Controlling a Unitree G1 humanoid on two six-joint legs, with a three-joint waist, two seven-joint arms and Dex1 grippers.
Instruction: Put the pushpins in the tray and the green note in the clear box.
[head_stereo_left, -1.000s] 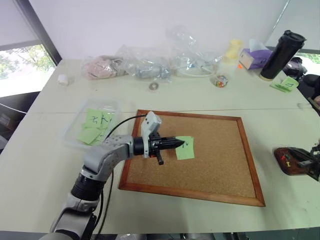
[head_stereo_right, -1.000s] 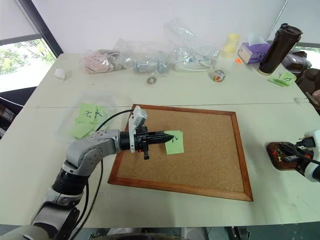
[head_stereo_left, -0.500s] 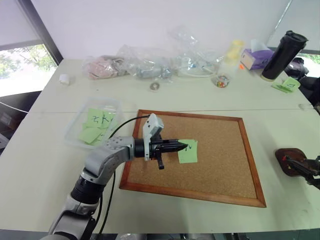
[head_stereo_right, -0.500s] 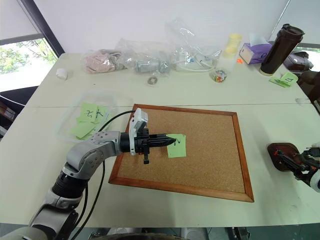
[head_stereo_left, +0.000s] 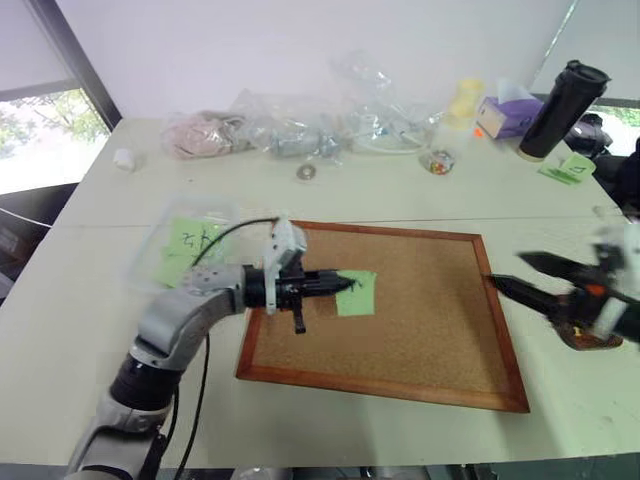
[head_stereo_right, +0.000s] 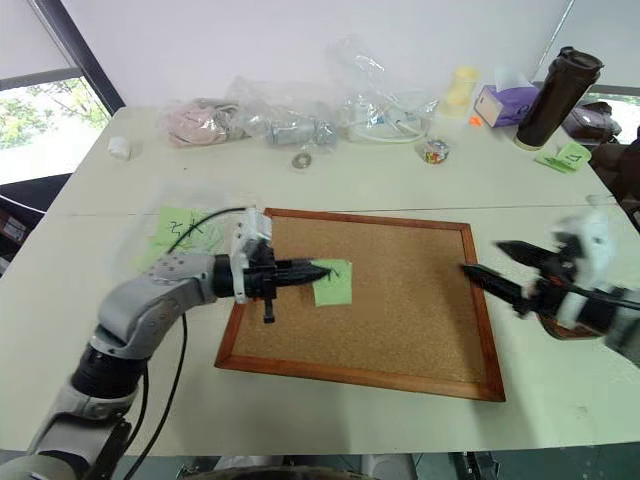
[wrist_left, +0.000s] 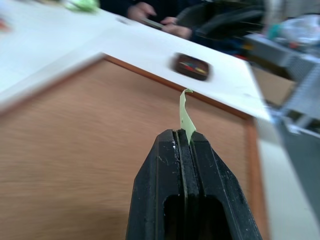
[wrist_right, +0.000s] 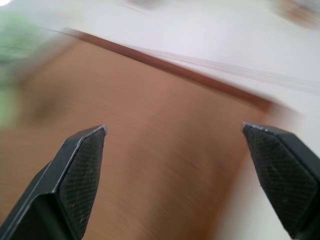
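My left gripper (head_stereo_left: 345, 283) is shut on the green note (head_stereo_left: 360, 293) and holds it level just above the cork board (head_stereo_left: 430, 330). From the left wrist the note (wrist_left: 186, 117) pokes up edge-on from between the closed fingers (wrist_left: 162, 170). The clear box (head_stereo_left: 150, 262), with other green notes in it, sits off the board's left side. My right gripper (head_stereo_right: 485, 257) hangs wide open and empty over the board's right edge, its fingers (wrist_right: 82, 165) spread far apart. The dark tray (wrist_left: 192, 66) lies right of the board; the pushpins are small coloured specks in it.
Clear plastic bags (head_stereo_left: 300, 125) are heaped along the table's far side, with a tape roll (head_stereo_left: 306, 172), a small jar (head_stereo_left: 438, 162), a purple tissue box (head_stereo_left: 508, 115) and a black tumbler (head_stereo_left: 565, 97). More green notes (head_stereo_left: 570, 168) lie by the tumbler. A person's hands (wrist_left: 150, 12) rest beyond the table.
My right gripper opened, left the tray and swung left and up to the board's right edge. My left gripper drew slightly left and up, still gripping the note.
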